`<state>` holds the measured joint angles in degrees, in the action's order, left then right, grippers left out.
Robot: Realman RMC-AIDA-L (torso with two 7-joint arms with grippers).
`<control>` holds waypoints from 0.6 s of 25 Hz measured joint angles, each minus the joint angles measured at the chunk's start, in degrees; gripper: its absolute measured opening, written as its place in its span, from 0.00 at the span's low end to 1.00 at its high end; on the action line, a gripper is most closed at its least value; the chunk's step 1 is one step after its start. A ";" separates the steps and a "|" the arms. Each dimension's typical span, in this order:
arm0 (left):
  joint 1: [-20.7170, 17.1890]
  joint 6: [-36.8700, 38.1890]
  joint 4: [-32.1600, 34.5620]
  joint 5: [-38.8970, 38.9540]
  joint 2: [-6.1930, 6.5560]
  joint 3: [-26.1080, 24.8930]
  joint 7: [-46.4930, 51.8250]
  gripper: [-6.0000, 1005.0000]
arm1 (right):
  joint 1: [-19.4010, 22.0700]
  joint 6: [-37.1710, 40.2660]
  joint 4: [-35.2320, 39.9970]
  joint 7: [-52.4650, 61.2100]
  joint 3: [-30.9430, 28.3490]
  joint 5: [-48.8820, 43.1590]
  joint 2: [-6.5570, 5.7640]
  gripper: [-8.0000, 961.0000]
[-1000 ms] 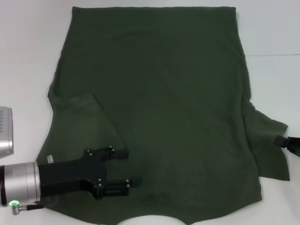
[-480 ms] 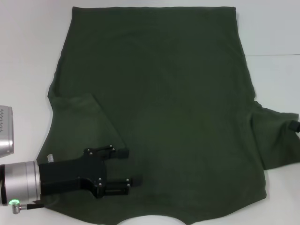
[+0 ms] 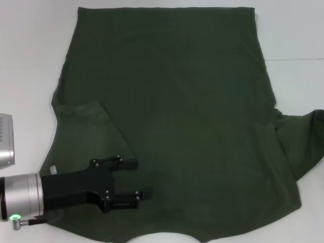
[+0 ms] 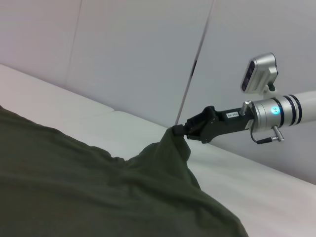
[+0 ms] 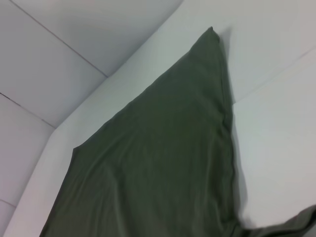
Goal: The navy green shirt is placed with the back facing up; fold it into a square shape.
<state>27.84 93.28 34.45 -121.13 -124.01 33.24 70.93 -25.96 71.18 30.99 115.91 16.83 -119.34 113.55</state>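
Observation:
The navy green shirt (image 3: 177, 116) lies spread flat on the white table, plain side up, with its collar at the near edge. Its left sleeve (image 3: 86, 126) is folded in onto the body. My left gripper (image 3: 139, 178) is open low over the shirt near the left shoulder, with nothing between its fingers. The right sleeve (image 3: 304, 142) is stretched out to the picture's right edge. In the left wrist view, my right gripper (image 4: 178, 131) is shut on the tip of that sleeve and holds it raised off the table. The right wrist view shows the shirt (image 5: 158, 163) running to its far hem corner.
The white table (image 3: 30, 61) shows bare around the shirt at the left, the far edge and the right. A seam in the table top (image 3: 298, 59) runs off to the right. A silver camera housing (image 3: 5, 142) sits at the left edge.
The right sleeve has been drawn outward to the right and unfolded, and the right gripper has left the head view. The left gripper has stayed put.

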 joint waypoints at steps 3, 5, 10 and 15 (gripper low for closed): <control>-0.04 -0.11 0.00 0.00 0.00 -0.02 0.00 0.86 | -0.78 -0.82 0.02 -0.22 0.10 -0.11 -0.38 0.03; -0.04 -0.13 0.00 -0.01 0.00 -0.02 0.00 0.86 | -1.38 -1.06 0.02 -0.62 0.28 -0.15 -0.56 0.03; 0.00 -0.71 0.00 -0.04 0.00 -0.03 0.00 0.86 | -2.68 -3.30 0.02 -0.87 2.40 -0.27 -0.89 0.03; 0.02 -0.87 0.00 -0.04 0.00 -0.02 0.00 0.86 | -3.83 -5.81 -0.30 -1.01 4.32 -0.29 -1.39 0.03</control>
<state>27.86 92.41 34.45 -121.17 -124.01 33.22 70.93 -29.79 65.37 30.69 114.90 21.15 -119.62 112.15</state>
